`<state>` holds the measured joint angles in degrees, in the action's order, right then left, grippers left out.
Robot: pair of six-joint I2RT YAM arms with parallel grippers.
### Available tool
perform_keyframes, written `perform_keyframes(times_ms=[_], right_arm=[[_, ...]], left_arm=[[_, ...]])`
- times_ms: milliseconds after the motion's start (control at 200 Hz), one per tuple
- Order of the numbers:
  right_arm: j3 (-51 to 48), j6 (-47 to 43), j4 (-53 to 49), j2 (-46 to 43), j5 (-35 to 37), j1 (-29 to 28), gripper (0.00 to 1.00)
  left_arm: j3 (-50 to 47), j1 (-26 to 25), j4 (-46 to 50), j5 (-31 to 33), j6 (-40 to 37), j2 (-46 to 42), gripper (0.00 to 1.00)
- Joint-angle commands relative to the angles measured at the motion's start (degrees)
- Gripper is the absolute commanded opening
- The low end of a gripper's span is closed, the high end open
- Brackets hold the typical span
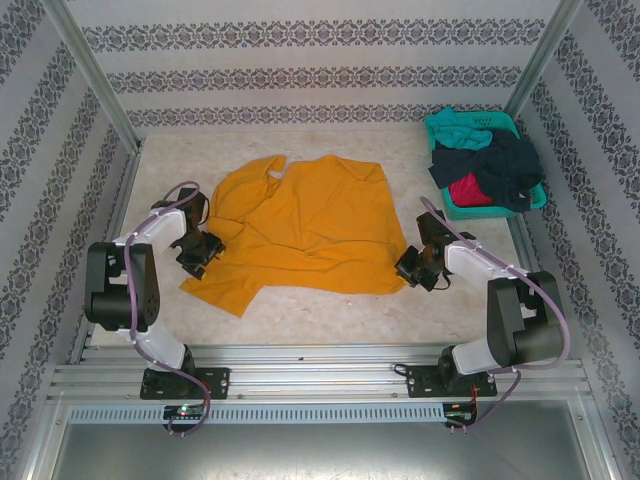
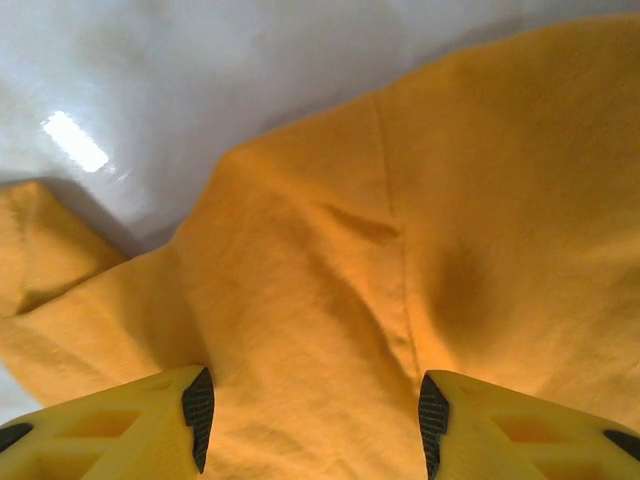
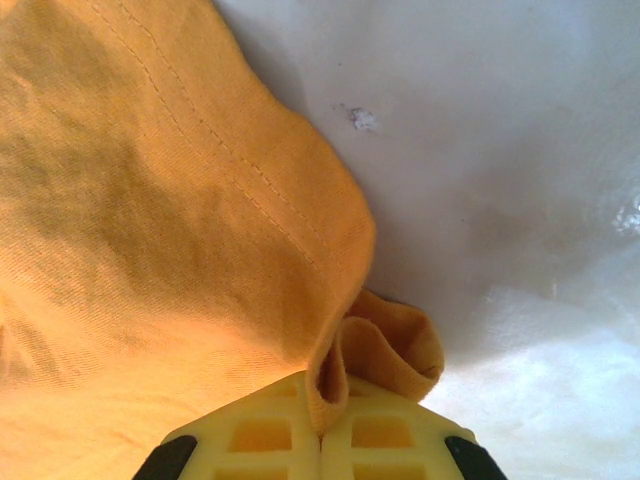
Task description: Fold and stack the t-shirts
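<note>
An orange-yellow t-shirt lies spread and rumpled on the pale table. My left gripper sits at the shirt's left edge, open, its yellow fingers wide apart over the cloth. At the shirt's right hem my right gripper is shut on a pinched fold of orange cloth. More t-shirts, teal, dark navy and red, are heaped in a basket at the back right.
The teal plastic mesh basket stands in the back right corner. Patterned walls and metal posts close in the table on three sides. Bare table surface runs along the near edge in front of the shirt.
</note>
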<state>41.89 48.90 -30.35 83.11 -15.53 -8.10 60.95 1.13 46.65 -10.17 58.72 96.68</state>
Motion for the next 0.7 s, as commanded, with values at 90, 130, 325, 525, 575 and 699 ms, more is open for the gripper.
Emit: perform_keyframes(times_ms=[90,130,325,525,575,699], right_arm=[[0.6,-0.7,-0.6,-0.2,1.1,-0.1,0.0],[0.6,-0.8,-0.7,-0.2,1.3,-0.2,0.0],[1.0,-1.0,-0.9,-0.3,1.9,-0.1,0.0],[1.7,-1.0,-1.7,-1.3,2.9,-0.1,0.0],[2.0,-0.9,-1.9,-2.3,3.7,-0.1,0.0],[3.5,-1.7,-2.6,-5.7,6.2,0.0,0.0]], left_arm=[[1.3,-0.2,-0.5,-0.5,2.5,2.9,0.53],[1.2,-0.1,-0.3,-0.6,2.6,3.2,0.51],[1.3,-0.2,1.0,0.6,3.0,2.8,0.26],[2.9,-0.1,1.8,0.6,1.8,1.6,0.0],[3.1,-0.2,1.6,0.6,1.3,1.1,0.0],[4.0,-0.2,1.1,2.3,0.8,-0.6,0.0]])
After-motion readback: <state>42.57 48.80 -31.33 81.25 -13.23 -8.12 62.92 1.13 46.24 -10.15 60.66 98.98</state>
